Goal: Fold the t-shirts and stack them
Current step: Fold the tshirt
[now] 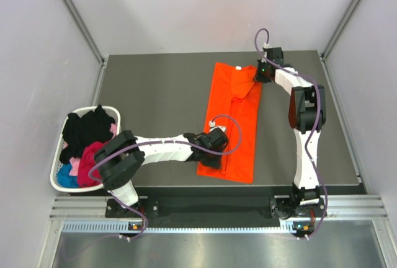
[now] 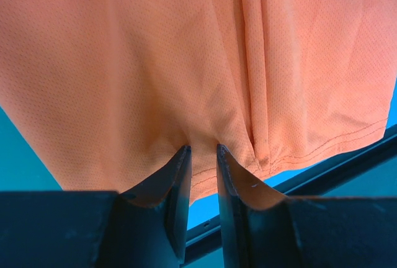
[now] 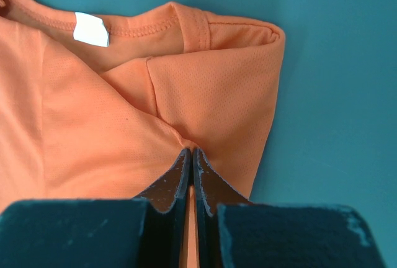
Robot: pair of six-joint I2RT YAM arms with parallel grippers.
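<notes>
Orange tee [image 1: 234, 119] lies on desk [image 1: 155, 94] as a long strip, axis near-to-far. Left end effector [image 2: 203, 150] sits part open near hem; right end effector [image 3: 190, 152] pinched shut on far shoulder fold. Next fold prob runs end-to-end along that axis.

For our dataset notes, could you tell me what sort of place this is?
Probably a lab robot cell: white walls enclose a dark table, with an orange t-shirt and a white laundry basket.

One orange t-shirt [image 1: 248, 150], one basket [image 1: 115, 114], two arms [image 1: 161, 149] [image 1: 304, 153]
</notes>
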